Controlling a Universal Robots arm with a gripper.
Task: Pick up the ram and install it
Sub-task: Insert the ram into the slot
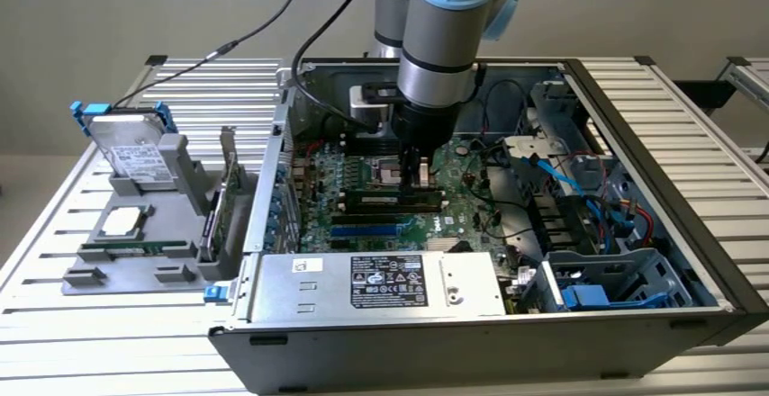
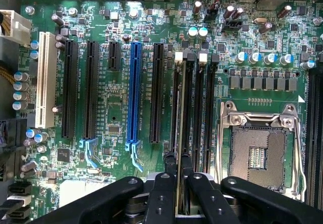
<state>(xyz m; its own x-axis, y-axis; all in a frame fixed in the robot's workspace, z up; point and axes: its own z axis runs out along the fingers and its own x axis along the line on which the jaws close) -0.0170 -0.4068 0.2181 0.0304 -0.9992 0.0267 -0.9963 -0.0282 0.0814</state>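
Note:
My gripper [image 1: 420, 178] reaches down into the open computer case [image 1: 673, 135], low over the motherboard [image 1: 474, 189]. In the wrist view the gripper [image 2: 177, 159] is shut on the ram [image 2: 182, 113], a thin stick seen edge-on between the two black fingers [image 2: 169, 166]. The ram runs lengthwise along a black memory slot with a white latch [image 2: 178, 57], beside the CPU socket [image 2: 260, 151]. How deep it sits in the slot I cannot tell. In the exterior view the ram's lower edge is lost among the dark slots [image 1: 384, 201] under the fingers.
More long black slots and a blue slot [image 2: 133, 93] lie side by side on the board. The power supply [image 1: 384, 283] closes the case's front; blue cables [image 1: 577, 189] fill its right side. Outside, a grey fixture [image 1: 132, 261] carries a hard drive [image 1: 132, 153], a processor [image 1: 125, 221] and an upright card [image 1: 223, 200].

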